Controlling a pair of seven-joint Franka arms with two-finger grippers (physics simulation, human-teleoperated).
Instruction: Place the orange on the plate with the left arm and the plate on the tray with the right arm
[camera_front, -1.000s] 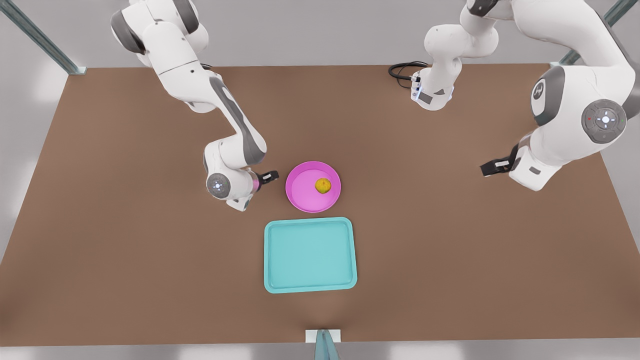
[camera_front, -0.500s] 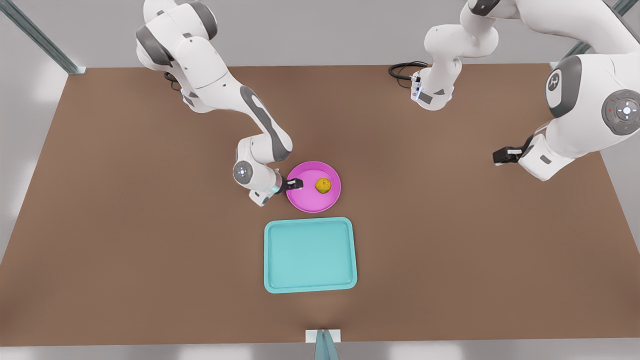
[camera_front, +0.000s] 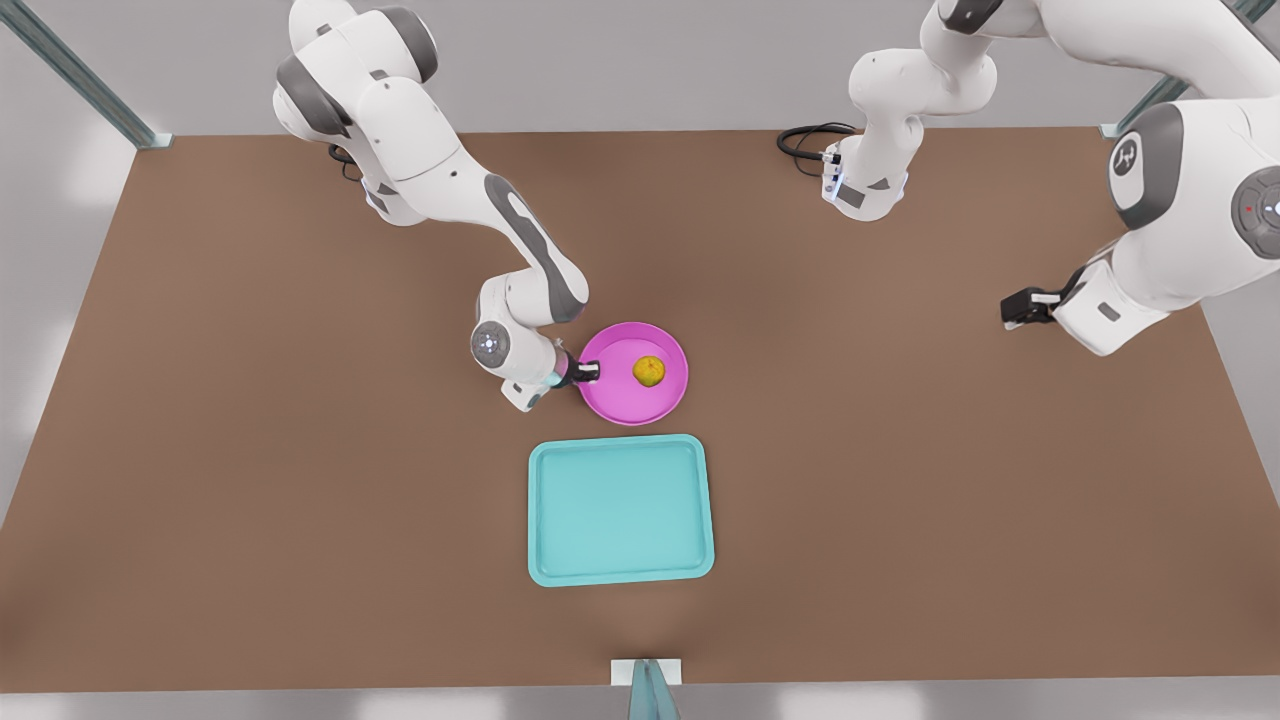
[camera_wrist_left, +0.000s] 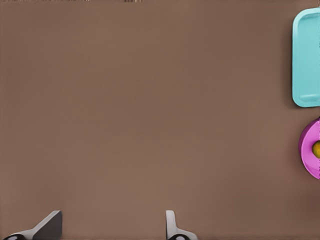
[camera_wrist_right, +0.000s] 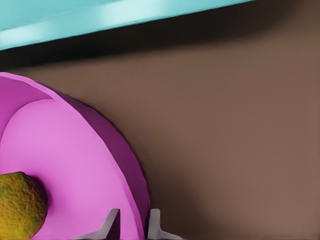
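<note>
Orange (camera_front: 648, 370) on plate (camera_front: 620, 400), right gripper (camera_wrist_right: 133, 225) fingers pinching its rim (wrist view), left gripper (camera_wrist_left: 112, 225) fingers wide, waiting.

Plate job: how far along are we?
Done: the orange sits on the plate. In hand: the right claw straddles the plate's rim. Left: carry the plate onto the tray, which is bare. The left claw waits open, far off.

A plain brown table (camera_front: 250, 450) carries everything. The teal tray (camera_front: 620, 510) lies flat on it near the front edge, at the middle. Just behind the tray, apart from it, sits the pink plate (camera_front: 625, 400) with the orange (camera_front: 649, 370) in it. A black cable (camera_front: 805, 140) coils at the table's far edge.
</note>
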